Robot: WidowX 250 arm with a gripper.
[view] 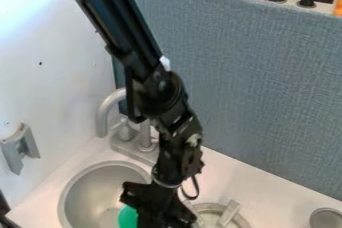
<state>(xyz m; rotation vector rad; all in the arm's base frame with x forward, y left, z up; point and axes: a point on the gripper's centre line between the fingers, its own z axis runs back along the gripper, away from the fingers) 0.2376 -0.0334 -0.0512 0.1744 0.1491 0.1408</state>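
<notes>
Gripper [157, 213] at the bottom edge of the frame, a little left of centre; arm slants down to it from upper left. Jaws: cannot tell whether spread, pressed together or pinching something. Green object [127, 217] immediately left of the gripper at the bottom edge, partly hidden by it, over the right part of the metal basin [93, 192]. Contact with the jaws: cannot tell.

Edges: basin's curved rim surrounds the space left of the green object. Grey faucet [107, 109] rises behind, left of the arm. Right of the gripper, close by, a round metal piece [212, 206] with a flat bar [229, 213]; metal cup [326, 218] in the lower right corner. Blue-grey panel [260, 77] bounds the rear, white wall [47, 92] the left. Open counter [267, 187] between round piece and cup.
</notes>
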